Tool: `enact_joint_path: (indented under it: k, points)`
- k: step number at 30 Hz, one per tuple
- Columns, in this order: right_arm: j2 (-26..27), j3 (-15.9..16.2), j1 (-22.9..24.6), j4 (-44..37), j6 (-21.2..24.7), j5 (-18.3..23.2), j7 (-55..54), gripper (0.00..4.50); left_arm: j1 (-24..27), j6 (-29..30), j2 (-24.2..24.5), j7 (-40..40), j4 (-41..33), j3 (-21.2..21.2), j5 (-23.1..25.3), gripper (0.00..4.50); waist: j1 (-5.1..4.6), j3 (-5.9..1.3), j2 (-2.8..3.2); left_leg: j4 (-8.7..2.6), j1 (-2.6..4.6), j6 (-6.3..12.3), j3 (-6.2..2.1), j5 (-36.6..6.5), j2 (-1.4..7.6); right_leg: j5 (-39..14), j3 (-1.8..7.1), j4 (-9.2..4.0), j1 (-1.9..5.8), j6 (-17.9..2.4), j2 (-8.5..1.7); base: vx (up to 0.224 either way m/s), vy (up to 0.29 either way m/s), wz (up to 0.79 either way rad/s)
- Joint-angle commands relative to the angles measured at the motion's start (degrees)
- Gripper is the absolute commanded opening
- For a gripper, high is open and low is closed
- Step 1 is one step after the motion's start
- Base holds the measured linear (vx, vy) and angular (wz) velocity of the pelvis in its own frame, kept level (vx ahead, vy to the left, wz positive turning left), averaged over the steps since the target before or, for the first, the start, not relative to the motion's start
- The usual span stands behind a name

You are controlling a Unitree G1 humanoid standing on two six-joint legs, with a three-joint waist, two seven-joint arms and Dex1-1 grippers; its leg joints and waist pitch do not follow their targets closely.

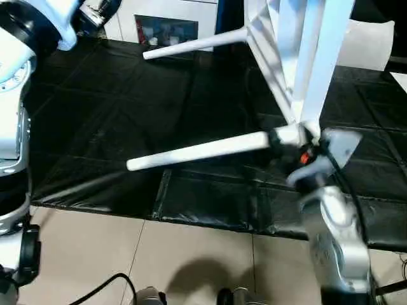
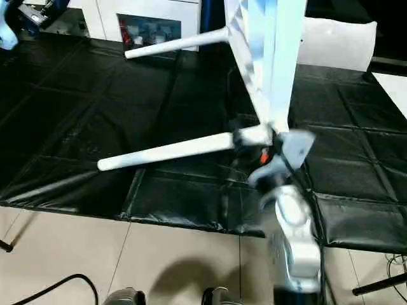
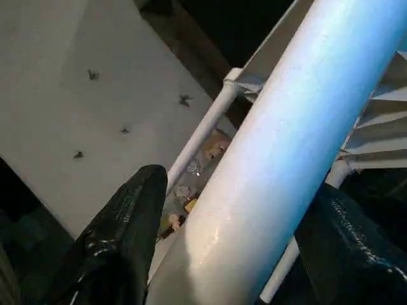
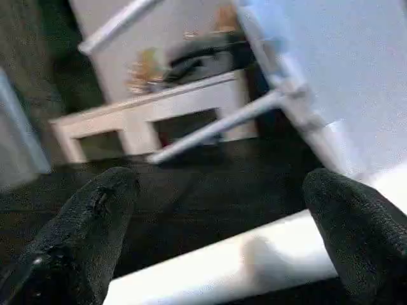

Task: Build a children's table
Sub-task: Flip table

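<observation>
Two hands at the children's table (image 1: 299,44), which is tipped on its side over a black floor mat (image 1: 95,108), top edge-on w/ ribbed underside facing the robot's left. Left hand (image 3: 229,241) is clamped on one white leg (image 3: 286,146): in the left wrist view the fat round leg sits between both black fingers (image 3: 127,222), each pressed to its flank, ribs of the top just beyond. Right hand (image 4: 222,235) is spread wide, not gripping; in the right wrist view the near leg (image 1: 197,151) crosses betw. its fingers (image 4: 89,216) w/ a gap on the one side, contact on the other side can't tell. In the head views that hand (image 1: 299,152) sits at the socket end of this leg, where it meets the top's corner. Leg runs level from the hand out toward the robot's left, tip above the mat's edge. A 2nd leg (image 1: 194,43) juts the same way, farther off.

Mat is shiny, creased, laid on pale floor tiles (image 1: 95,254). White cabinet (image 1: 165,22) w/ glass-fronted compartment behind the mat. Black cable (image 1: 105,286) on the tiles near the robot.

Right forearm (image 1: 337,241) rises from the bottom edge, reaching fwd to the corner. Left arm (image 1: 19,82) is raised high at far left.
</observation>
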Motion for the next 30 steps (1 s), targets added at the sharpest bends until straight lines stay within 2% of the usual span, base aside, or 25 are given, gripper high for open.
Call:
enact_joint_path:
  k: [1, 4, 10, 14, 15, 16, 18, 20, 22, 25, 26, 28, 30]
  points:
    - [-0.38, 0.15, 0.99, -1.05, 1.28, 0.69, 1.27, 4.5, -0.41, 1.74, -2.85, 3.22, 0.12, 4.34, -6.16, 2.87, -0.36, -3.41, -0.52, -4.07, 0.16, 1.75, -0.59, -8.69, 2.24, -18.79, 3.08, -4.44, 3.51, -4.71, -4.03, 0.0, 0.0, 0.0]
    - [-0.32, -0.86, 2.19, 0.04, 4.51, 1.63, 0.16, 4.5, -0.56, 1.87, -2.99, 2.74, 0.3, 4.35, -6.06, 2.87, -0.31, -3.33, -0.56, -4.12, 0.19, 1.3, -0.62, -8.77, 2.15, -20.48, 3.12, -4.61, 3.41, -4.26, -4.02, 0.0, 0.0, 0.0]
    - [-0.6, -3.1, 1.72, 4.4, 12.85, 5.18, -3.38, 4.5, -0.62, 2.19, -3.33, 1.92, 0.28, 4.36, -5.89, 2.87, -0.3, -3.47, -0.45, -4.05, 0.05, 1.07, -0.68, -8.06, 2.01, -19.61, 3.02, -4.58, 3.51, -4.24, -4.0, 0.0, 0.0, 0.0]
    - [0.43, -4.26, -1.96, 10.51, 12.65, 6.44, -2.77, 4.5, -0.76, 2.06, -3.44, 1.77, 0.51, 4.34, -5.78, 2.87, -0.43, -3.51, -0.44, -3.99, 0.02, 1.14, -0.64, -7.8, 2.02, -19.01, 3.0, -4.52, 3.47, -5.04, -4.13, 0.0, 0.0, 0.0]
    - [0.8, -4.52, -2.61, 11.27, 12.59, 6.75, -2.7, 4.5, -0.8, 2.03, -3.45, 1.73, 0.57, 4.34, -5.79, 2.87, -0.3, -3.5, -0.15, -3.96, 0.13, 1.06, -0.62, -7.88, 2.01, -19.1, 3.03, -4.54, 3.43, -5.05, -4.14, 0.0, 0.0, 0.0]
    - [1.8, -5.3, -4.4, 13.16, 13.22, 8.49, -2.08, 4.5, -0.9, 2.12, -3.56, 1.59, 0.58, 4.15, -5.82, 2.87, -0.32, -3.5, -0.21, -4.0, 0.18, 1.02, -0.61, -7.92, 2.09, -18.84, 3.04, -4.53, 3.43, -5.18, -4.13, 0.0, 0.0, 0.0]
    - [2.58, -5.55, -6.59, 15.49, 12.66, 9.33, -0.74, 4.5, -0.96, 2.23, -3.73, 1.43, 0.61, 3.93, -5.91, 2.87, -0.32, -3.66, -0.04, -4.03, 0.29, 0.96, -0.69, -7.73, 2.23, -17.88, 2.99, -4.35, 3.42, -5.8, -4.16, 0.0, 0.0, 0.0]
    - [2.94, -5.73, -7.69, 16.64, 12.52, 9.77, -0.2, 4.5, -0.99, 2.3, -3.83, 1.35, 0.63, 3.82, -5.93, 2.87, -0.26, -3.71, -0.02, -4.01, 0.25, 1.01, -0.62, -6.82, 2.27, -15.45, 3.05, -4.11, 3.56, -6.89, -4.13, 0.0, 0.0, 0.0]
    - [4.42, -6.53, -10.72, 20.11, 11.3, 11.17, 1.12, 4.5, -0.99, 2.48, -4.02, 1.14, 0.62, 3.47, -6.01, 2.87, -0.28, -3.88, 0.05, -4.01, 0.24, 1.15, -0.64, -6.15, 2.32, -13.55, 3.05, -3.79, 3.7, -7.93, -4.22, 0.0, 0.0, 0.0]
    - [6.8, -8.03, -15.1, 26.82, 9.37, 12.9, 2.98, 4.5, -0.96, 3.13, -4.51, 0.91, 0.25, 3.11, -6.35, 2.87, -0.35, -3.91, 0.04, -3.99, 0.28, 1.12, -0.56, -6.32, 2.32, -13.24, 3.11, -3.69, 3.79, -9.19, -4.4, 0.0, 0.0, 0.0]
    - [7.39, -8.5, -16.25, 28.94, 8.54, 13.03, 3.45, 4.22, -0.94, 3.33, -4.63, 0.82, 0.14, 3.05, -6.42, 2.87, -0.32, -3.83, 0.07, -3.99, 0.29, 1.05, -0.52, -6.46, 2.36, -13.63, 3.13, -3.8, 3.74, -9.31, -4.42, 0.0, 0.0, 0.0]
    - [7.95, -9.09, -17.69, 31.61, 7.35, 12.77, 3.11, 4.15, -0.95, 3.31, -4.71, 0.86, 0.16, 3.08, -6.37, 2.87, -0.22, -3.87, 0.11, -4.05, 0.27, 0.94, -0.53, -5.92, 2.41, -13.01, 3.13, -3.69, 3.82, -9.47, -4.42, 0.0, 0.0, 0.0]
    - [9.16, -10.57, -19.57, 34.22, 6.68, 14.58, 3.69, 4.09, -1.02, 3.32, -4.72, 0.85, 0.28, 3.09, -6.31, 2.87, -0.28, -3.88, 0.18, -4.07, 0.34, 0.91, -0.53, -6.16, 2.43, -12.93, 3.13, -3.67, 3.83, -9.62, -4.42, 0.0, 0.0, 0.0]
